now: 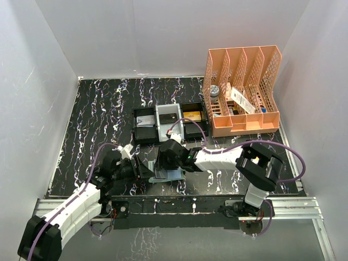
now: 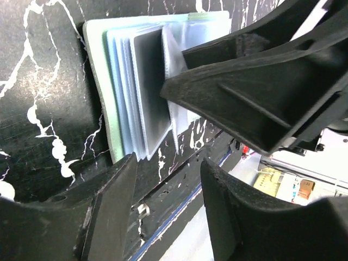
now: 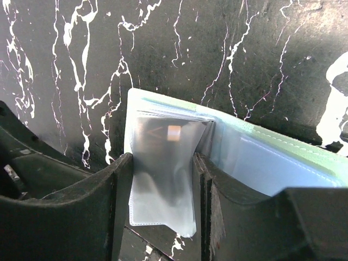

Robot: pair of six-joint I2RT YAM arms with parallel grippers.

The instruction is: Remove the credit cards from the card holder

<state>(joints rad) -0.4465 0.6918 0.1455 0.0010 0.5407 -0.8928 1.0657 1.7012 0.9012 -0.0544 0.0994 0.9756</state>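
Pinching a sleeve (image 3: 163, 136) of the card holder (image 3: 261, 163), seemingly, right gripper (image 3: 162, 166); left gripper (image 2: 169, 168), jaws apart, beside.

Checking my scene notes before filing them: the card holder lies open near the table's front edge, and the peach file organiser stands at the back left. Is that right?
One detail is wrong: the peach file organiser stands at the back right, not the back left, as the top external view shows. The card holder does lie open near the front edge.
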